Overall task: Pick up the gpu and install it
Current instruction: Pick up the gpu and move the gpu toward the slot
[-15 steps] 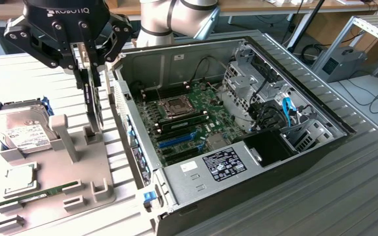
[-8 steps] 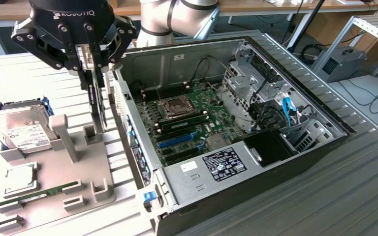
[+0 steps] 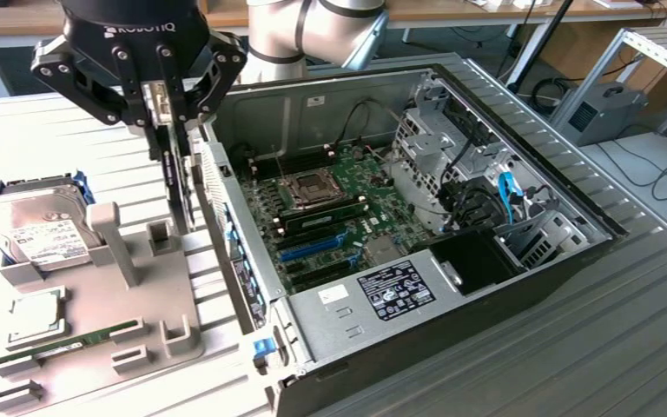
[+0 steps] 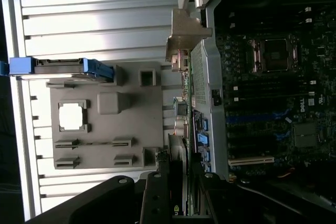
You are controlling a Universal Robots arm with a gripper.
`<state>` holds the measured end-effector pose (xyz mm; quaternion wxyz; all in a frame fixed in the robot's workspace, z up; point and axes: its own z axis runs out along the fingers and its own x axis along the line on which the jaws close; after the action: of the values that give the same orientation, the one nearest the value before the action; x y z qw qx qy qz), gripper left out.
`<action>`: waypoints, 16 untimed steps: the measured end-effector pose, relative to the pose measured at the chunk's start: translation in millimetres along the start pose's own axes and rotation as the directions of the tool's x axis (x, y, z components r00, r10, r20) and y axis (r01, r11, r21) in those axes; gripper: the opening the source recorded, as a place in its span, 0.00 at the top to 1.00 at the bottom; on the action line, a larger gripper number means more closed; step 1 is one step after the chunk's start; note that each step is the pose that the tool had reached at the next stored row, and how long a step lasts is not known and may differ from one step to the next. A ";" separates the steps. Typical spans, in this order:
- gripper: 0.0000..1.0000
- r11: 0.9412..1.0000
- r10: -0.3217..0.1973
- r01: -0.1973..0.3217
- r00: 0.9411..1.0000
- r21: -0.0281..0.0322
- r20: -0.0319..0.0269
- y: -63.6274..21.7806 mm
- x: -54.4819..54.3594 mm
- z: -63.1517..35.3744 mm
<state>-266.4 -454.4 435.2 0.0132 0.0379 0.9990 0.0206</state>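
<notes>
My gripper [image 3: 166,117] hangs at the upper part of the exterior view's left, shut on the gpu [image 3: 175,182]. The gpu shows as a thin dark card seen edge-on, hanging straight down from the fingers. Its lower end is well above the level of the grey fixture plate [image 3: 136,295] and close beside the outer wall of the open computer case [image 3: 426,269]. In the wrist view the gpu [image 4: 177,179] sits between the two dark fingers [image 4: 156,198], with the gripper [image 4: 179,203] above the gap between fixture and case. The motherboard [image 3: 333,208] with blue slots [image 3: 310,248] lies inside the case.
On the fixture plate sit a silver hard drive [image 3: 32,230] in a blue holder, a square processor [image 3: 35,314] and a long green RAM stick [image 3: 73,340]. Upright grey posts [image 3: 111,239] stand near the card. Cables and a drive cage [image 3: 450,165] fill the case's far side.
</notes>
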 end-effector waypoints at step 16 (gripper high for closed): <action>0.74 1.000 0.000 0.000 1.000 0.000 0.000 0.6 -10.3 5.9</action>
<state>-255.9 -454.4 429.6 0.0131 0.0378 0.9990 0.0205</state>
